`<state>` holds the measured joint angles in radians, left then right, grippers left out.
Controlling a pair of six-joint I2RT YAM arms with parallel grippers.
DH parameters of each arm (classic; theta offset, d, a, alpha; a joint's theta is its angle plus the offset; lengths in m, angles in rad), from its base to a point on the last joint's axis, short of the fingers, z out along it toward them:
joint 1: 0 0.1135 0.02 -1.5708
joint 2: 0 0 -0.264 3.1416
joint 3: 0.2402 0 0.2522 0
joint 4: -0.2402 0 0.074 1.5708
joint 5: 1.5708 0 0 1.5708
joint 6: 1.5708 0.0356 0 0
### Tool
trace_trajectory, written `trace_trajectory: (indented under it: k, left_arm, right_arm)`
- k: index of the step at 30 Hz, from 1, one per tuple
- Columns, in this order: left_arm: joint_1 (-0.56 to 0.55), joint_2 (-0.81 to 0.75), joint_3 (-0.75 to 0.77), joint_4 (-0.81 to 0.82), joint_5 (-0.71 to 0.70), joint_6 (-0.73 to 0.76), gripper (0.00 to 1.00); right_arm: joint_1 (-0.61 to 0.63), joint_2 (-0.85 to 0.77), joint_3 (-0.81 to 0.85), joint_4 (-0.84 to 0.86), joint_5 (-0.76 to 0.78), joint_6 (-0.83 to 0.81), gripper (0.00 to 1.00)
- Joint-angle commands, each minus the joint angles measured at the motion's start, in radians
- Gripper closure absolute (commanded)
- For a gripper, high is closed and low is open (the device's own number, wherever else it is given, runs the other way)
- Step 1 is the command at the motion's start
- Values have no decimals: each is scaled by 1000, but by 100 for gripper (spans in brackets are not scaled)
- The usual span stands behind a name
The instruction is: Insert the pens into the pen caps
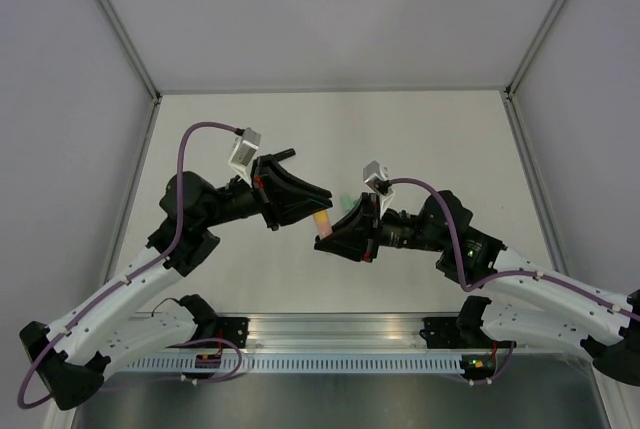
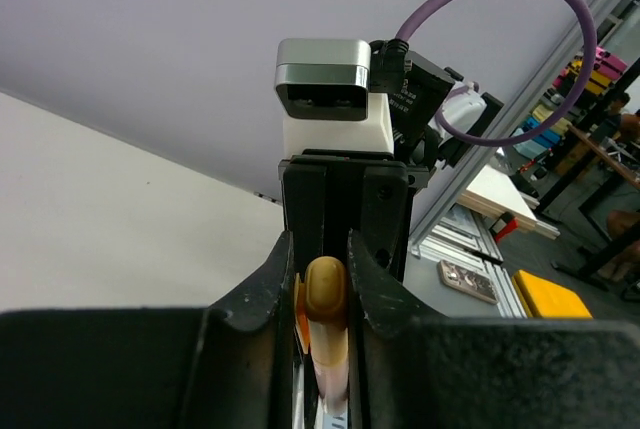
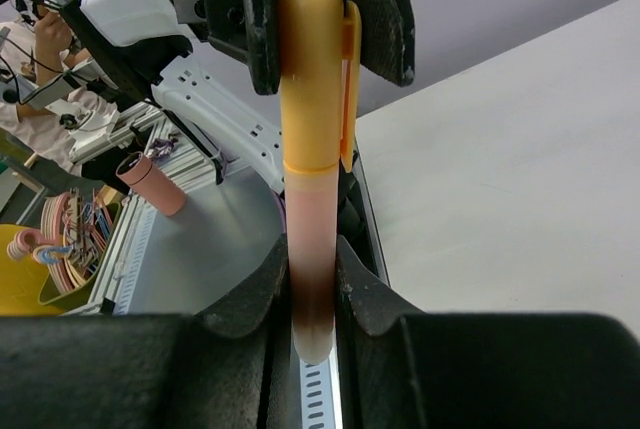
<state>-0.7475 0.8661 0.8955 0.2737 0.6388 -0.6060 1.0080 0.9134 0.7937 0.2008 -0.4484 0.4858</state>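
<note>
An orange pen (image 3: pixel 310 234) with a pale barrel is held in the air between both arms, above the middle of the table (image 1: pixel 420 139). My right gripper (image 3: pixel 312 284) is shut on its barrel near the rear end. The orange pen cap (image 3: pixel 312 69) sits on the pen's front end, clip to one side. My left gripper (image 2: pixel 325 269) is shut on that cap (image 2: pixel 325 294), its jaws pressed against both sides. From above, the left gripper (image 1: pixel 318 205) and right gripper (image 1: pixel 325 237) meet tip to tip, with a short piece of the pen (image 1: pixel 322 219) showing between them.
A small green thing (image 1: pixel 345 201) lies on the table just behind the right gripper, mostly hidden. A metal rail (image 1: pixel 340 334) carrying both arm bases runs along the near edge. Grey walls close the table at the back and both sides.
</note>
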Motion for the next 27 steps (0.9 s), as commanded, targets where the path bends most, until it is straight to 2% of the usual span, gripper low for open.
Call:
trace_trajectory:
  k: [1, 8, 18, 27]
  left_arm:
    - [-3, 11, -88, 100, 99, -90, 98]
    - [-3, 63, -193, 284, 222, -236, 98]
    - [-3, 37, -270, 263, 249, -224, 98]
    - [-3, 4, -302, 252, 236, -202, 98]
  right_arm:
    - [1, -5, 38, 106, 46, -30, 100]
    - [-2, 18, 171, 63, 94, -108, 100]
    - [-23, 27, 308, 34, 140, -136, 100]
    - [-48, 25, 322, 127, 194, -113, 100]
